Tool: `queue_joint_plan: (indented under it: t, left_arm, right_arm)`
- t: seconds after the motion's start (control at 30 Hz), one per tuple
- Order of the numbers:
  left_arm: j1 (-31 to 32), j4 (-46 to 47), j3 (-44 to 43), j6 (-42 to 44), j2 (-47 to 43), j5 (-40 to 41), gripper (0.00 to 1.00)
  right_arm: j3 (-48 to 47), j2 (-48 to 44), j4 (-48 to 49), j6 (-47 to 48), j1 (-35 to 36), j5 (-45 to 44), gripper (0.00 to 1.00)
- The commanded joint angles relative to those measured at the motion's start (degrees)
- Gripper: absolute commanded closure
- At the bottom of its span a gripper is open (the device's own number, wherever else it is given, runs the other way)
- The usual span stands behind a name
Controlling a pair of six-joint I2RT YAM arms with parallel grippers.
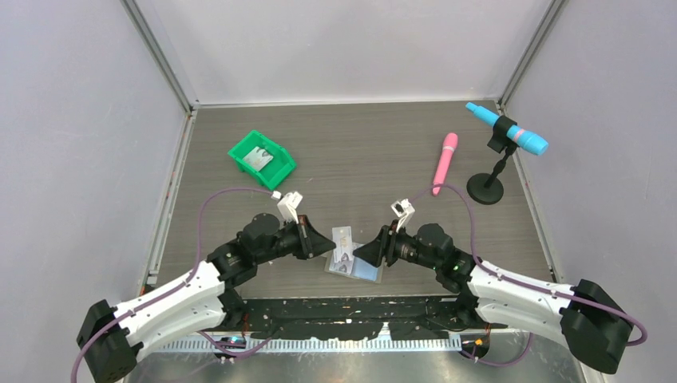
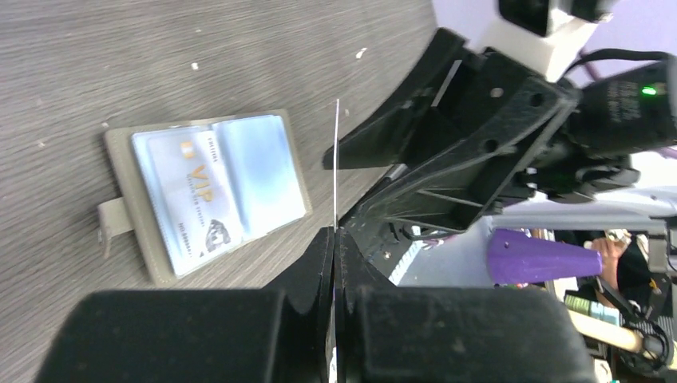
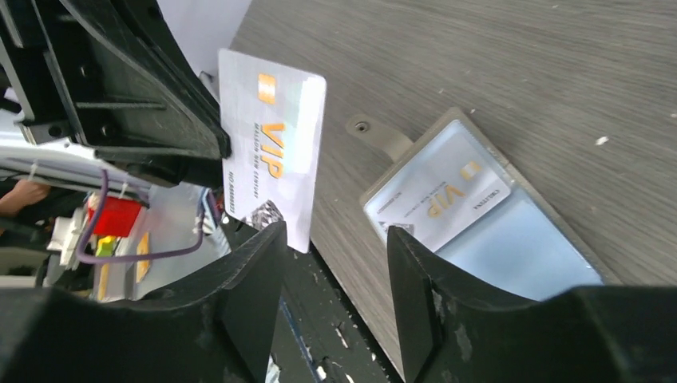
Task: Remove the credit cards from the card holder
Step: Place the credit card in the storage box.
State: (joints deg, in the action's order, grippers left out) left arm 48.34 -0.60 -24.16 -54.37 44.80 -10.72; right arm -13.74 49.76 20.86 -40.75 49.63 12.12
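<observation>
**A:** Where do things stand?

**B:** The card holder (image 3: 519, 247) lies open and flat by the near edge of the bench (image 3: 479, 64), about midway between its left and right edges. One credit card (image 3: 271, 159) is out and held up clear of the bench. A second card (image 3: 439, 195) sits face up in the holder.

**A:** Which arm has the free one?

**B:** The left tool (image 2: 335, 238). Its fingers are pinched together on one edge of the card. The right tool (image 3: 335, 267) is just beside it, jaws apart with nothing between them.

**A:** How will the one in the holder behave?

**B:** My guess is light, stiff but springy, and glossy, so hard pads may skid on it. It lies too flat to pinch from above (I can't tell whether any edge stands proud of the sleeve). I'd judge it needs sliding out along the pocket first. After that, a pinch across the thin faces near an edge should do, as with the free card. The holder looks light too, and will likely travel with the card unless one tool pins it at a bare corner or the grey tab (image 3: 375, 136).

**A:** Any risk of breakage?

**B:** Unlikely. Bending it or dropping it is the bigger worry.
</observation>
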Motion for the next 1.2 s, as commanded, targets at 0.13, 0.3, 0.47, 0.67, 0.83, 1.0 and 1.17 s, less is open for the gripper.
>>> queue_joint_plan:
  t: [0.13,0.3,0.47,0.67,0.83,1.0,1.17]
  left_arm:
    - [-0.13,7.11,0.35,2.67,-4.98,-4.44,1.00]
    - [-0.17,11.91,1.98,0.88,-5.78,-5.51,1.00]
    - [-0.17,16.78,4.31,-1.79,-4.11,-6.46,1.00]
    - [-0.25,7.54,1.22,2.16,-5.08,-6.33,0.78]
    - [-0.26,-5.61,-4.22,8.43,-7.40,-6.03,0.52]
    - [-0.26,-19.49,-11.70,16.85,-7.50,-5.57,0.39]
    - [-0.35,-27.00,-20.84,25.56,-3.08,-9.13,0.39]
  right_arm:
    - [2.78,1.76,19.62,-6.09,-0.49,8.40,0.36]
    - [2.38,3.57,23.55,-7.44,-0.52,12.26,0.37]
    - [2.35,6.42,28.56,-9.41,-0.49,17.08,0.64]
    - [4.94,3.91,29.02,-9.61,-0.58,16.29,0.95]
    - [3.44,0.59,18.98,-4.97,-0.58,20.96,0.95]
    - [2.49,-1.24,14.02,-2.92,-0.54,25.68,0.95]
    - [2.74,-0.26,14.55,-2.07,-0.27,30.66,0.95]
